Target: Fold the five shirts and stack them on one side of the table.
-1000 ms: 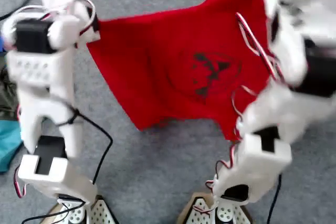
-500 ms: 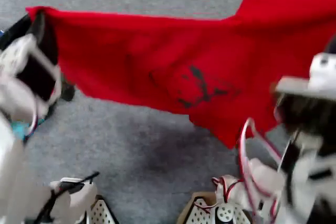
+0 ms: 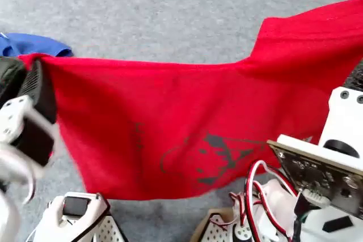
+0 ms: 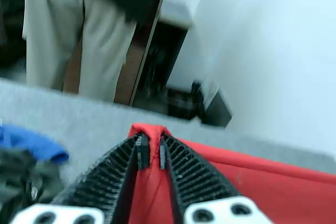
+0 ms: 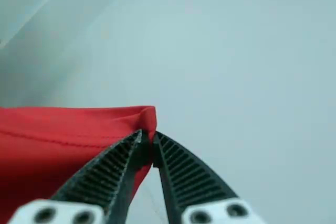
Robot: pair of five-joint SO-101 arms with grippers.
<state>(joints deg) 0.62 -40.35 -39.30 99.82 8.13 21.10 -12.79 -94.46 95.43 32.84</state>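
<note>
I'm holding 1 red shirt [image 3: 187, 123] over the table [image 3: 159, 21].
Left gripper [image 4: 150, 144] and right gripper [image 5: 148, 137] are each clamping a corner; a blue shirt [image 3: 31, 43] is lying far left.

Red shirt [image 3: 198, 111]: lifted off the surface, spread wide left to right, hanging flat. Dark print [image 3: 212, 160] near its lower middle. Left corner pinched in left gripper [image 4: 149, 156], right corner in right gripper [image 5: 147, 141]. Blue shirt [image 3: 34, 44]: crumpled, far left, just behind the red shirt's left corner.
</note>
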